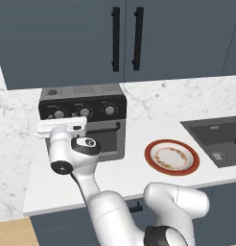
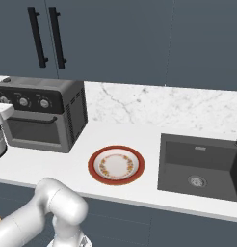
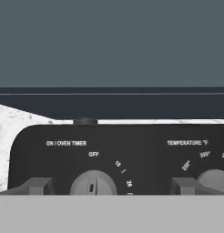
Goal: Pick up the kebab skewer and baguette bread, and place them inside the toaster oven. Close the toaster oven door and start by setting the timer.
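The toaster oven (image 1: 91, 103) stands at the back left of the counter, black and grey, with three knobs on its top panel. Its door (image 1: 109, 140) is up and shut, also seen as the door (image 2: 31, 130) from the right. My gripper (image 3: 111, 185) is open, close in front of the control panel. Its fingertips (image 3: 38, 185) straddle the ON/OVEN TIMER knob (image 3: 93, 183) without touching it. The knob's mark points up at OFF. The white hand (image 1: 61, 127) covers the door's upper left part. The kebab skewer and baguette bread are out of view.
An empty red-rimmed plate (image 1: 151, 163) lies on the counter right of the oven, also seen as the plate (image 2: 94, 166). A dark sink (image 2: 168, 164) is sunk in at the right. Dark wall cabinets (image 1: 124, 38) hang above the oven. The temperature knob (image 3: 214, 179) sits right of the timer.
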